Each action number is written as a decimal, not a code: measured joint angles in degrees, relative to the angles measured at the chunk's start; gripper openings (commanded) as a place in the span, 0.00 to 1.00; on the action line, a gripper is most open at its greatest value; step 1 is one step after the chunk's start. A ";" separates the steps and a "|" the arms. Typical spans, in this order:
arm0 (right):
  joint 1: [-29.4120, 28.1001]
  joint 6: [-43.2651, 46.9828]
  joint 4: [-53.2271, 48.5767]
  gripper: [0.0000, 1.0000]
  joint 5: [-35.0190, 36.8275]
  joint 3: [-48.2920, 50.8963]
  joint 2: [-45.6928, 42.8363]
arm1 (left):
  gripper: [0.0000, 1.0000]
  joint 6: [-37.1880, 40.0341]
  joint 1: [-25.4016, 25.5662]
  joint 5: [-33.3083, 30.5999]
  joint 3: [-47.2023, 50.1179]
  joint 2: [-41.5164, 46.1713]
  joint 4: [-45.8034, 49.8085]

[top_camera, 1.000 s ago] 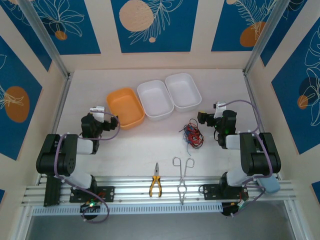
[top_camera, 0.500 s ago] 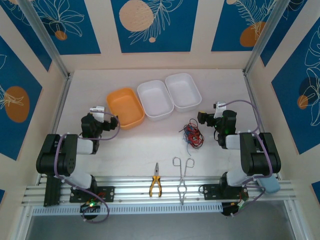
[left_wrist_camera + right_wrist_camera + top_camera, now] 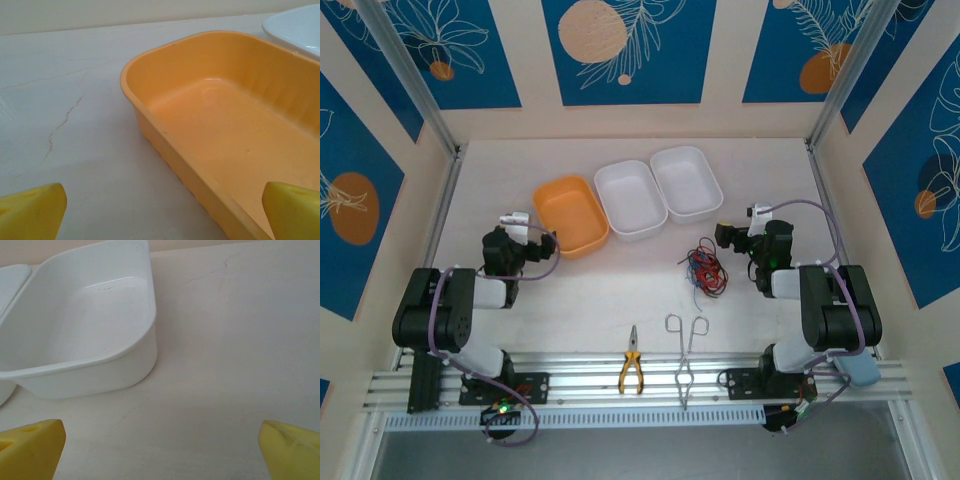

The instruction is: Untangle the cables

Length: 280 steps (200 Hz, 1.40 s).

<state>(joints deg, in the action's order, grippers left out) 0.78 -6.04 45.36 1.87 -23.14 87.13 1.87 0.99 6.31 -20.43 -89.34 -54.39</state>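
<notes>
Cables [image 3: 704, 270]: you've got one small knotted clump, mostly red, with black and blue strands wound through it and a thin pale strand trailing toward the near edge.
Cable position: they lie right of centre on the bench [image 3: 600, 300], in front of the two white trays and beyond the forceps [image 3: 685, 352]. They are near the right tool and not touching it.
Right tool [image 3: 725, 236]: your fingers are spread wide with nothing between them. In the right wrist view the yellow tips sit at the two bottom corners, above bare bench.
Left tool [image 3: 548, 246]: also spread wide and empty, just beside the orange tray [image 3: 570, 215]. In the left wrist view that tray's side wall runs down towards your right tip.
Trays: the left white tray [image 3: 631, 198] and right white tray [image 3: 686, 182] touch side by side, and the orange one sits on their left. All three are bare inside.
Near edge: yellow-handled pliers [image 3: 631, 372] and the forceps lie partly over the aluminium rail [image 3: 570, 385], well apart from both tools.
Surface: the bench is pale off-white and matte, and your wrist views pick up faint hairline cracks.
Room: cream walls [image 3: 725, 60] close you in on three sides, hung with blue panels [image 3: 620, 75] showing white leaf outlines and orange discs. Metal posts stand at the far corners.
</notes>
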 measured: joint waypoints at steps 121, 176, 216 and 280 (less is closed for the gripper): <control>0.13 -0.02 -1.33 0.99 0.00 -0.39 -0.13 | 1.00 -0.24 0.00 -2.27 0.46 4.68 2.54; 0.96 -1.44 -14.60 0.99 1.42 -4.70 -10.82 | 1.00 -3.48 0.00 -5.51 0.20 20.37 11.96; 0.72 -6.71 -30.86 0.99 6.16 -9.29 -22.91 | 1.00 -12.28 0.13 -4.76 -4.44 28.85 23.26; -5.25 -18.91 -62.88 0.74 10.40 -18.62 -31.08 | 1.00 -22.03 20.26 -8.63 -10.08 34.07 38.18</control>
<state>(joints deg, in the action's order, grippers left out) -4.47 -24.95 -17.52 12.27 -41.76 56.05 -20.16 21.26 -2.33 -30.50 -55.27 -16.21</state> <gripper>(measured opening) 0.797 0.998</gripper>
